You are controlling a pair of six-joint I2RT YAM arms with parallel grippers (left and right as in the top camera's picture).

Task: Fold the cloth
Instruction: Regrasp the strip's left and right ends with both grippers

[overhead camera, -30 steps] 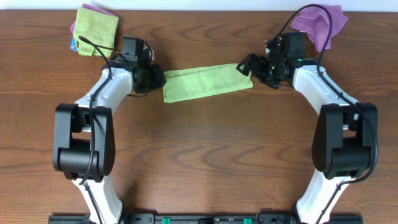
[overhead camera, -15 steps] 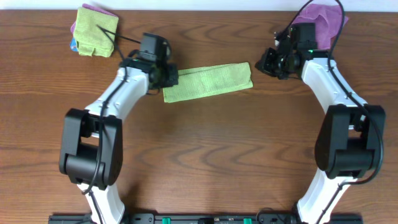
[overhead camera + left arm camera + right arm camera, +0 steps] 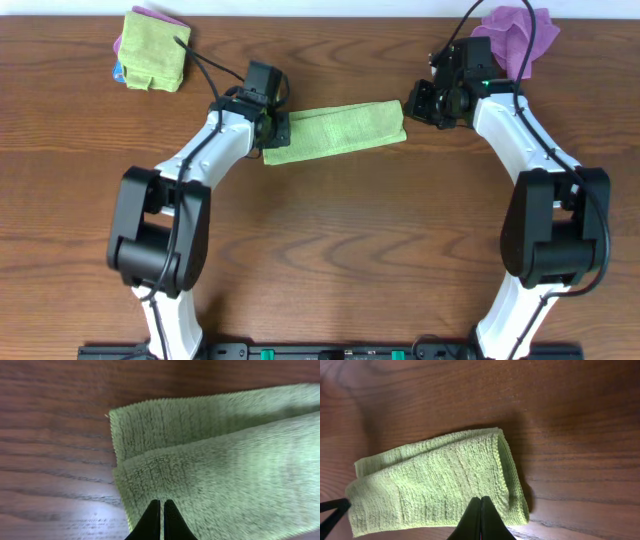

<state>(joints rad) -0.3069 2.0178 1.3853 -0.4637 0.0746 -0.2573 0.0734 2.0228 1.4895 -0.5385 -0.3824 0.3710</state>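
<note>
- One desk (image 3: pixel 330 230) carries the cloth (image 3: pixel 335 132), which lies as a long folded strip near its far edge.
- Left tool (image 3: pixel 162 510) is clenched at the strip's left end; whether it pinches fabric I cannot tell.
- Right tool (image 3: pixel 480 507) is clenched, apparently empty, over the right end.
- Next fold: carry one end squarely onto the other, edges aligned.

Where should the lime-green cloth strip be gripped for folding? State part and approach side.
Probably the left short end of the cloth, pinched from the left, along the strip. The left wrist view shows two flat layers with stepped open edges there, so one pinch can catch both.
</note>
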